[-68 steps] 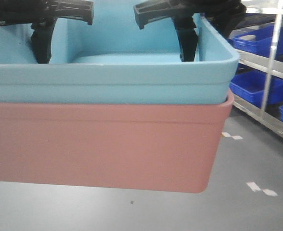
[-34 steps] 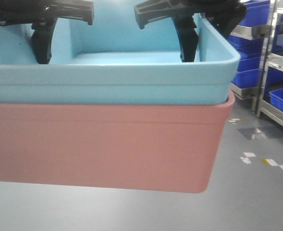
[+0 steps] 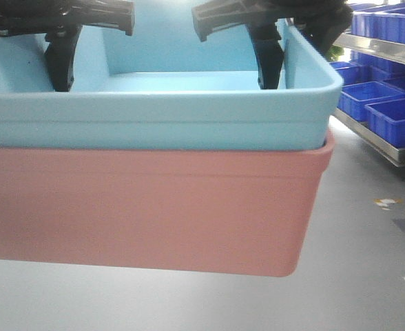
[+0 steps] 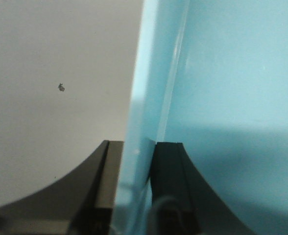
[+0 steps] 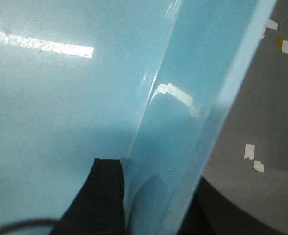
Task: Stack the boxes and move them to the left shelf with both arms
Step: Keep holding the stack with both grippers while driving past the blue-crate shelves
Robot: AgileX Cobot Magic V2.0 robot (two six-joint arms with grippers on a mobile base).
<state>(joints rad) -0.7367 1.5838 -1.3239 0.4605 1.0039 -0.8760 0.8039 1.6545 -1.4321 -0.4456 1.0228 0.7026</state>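
Observation:
The light blue box [image 3: 154, 117] sits nested inside the salmon pink box [image 3: 147, 207], and the stack hangs in the air over the grey floor. My left gripper [image 4: 136, 149] is shut on the blue box's left wall, one finger [image 4: 169, 186] inside and one outside. My right gripper [image 5: 156, 183] is shut on the right wall [image 5: 183, 147], its inner finger [image 5: 107, 196] against the blue plastic. In the front view both black arms reach down from above, with the left inner finger [image 3: 59, 62] and the right inner finger [image 3: 270, 65] inside the box. The left shelf is out of view.
A steel rack [image 3: 385, 148] with several dark blue crates [image 3: 395, 121] stands at the right, and more crates [image 3: 388, 24] sit on its upper level. Grey floor [image 3: 368, 276] with white tape marks [image 3: 388, 202] lies below the stack.
The rack, crates and floor marks have slid to the right across the front view. The stacked boxes and both grippers keep the same place in the frame.

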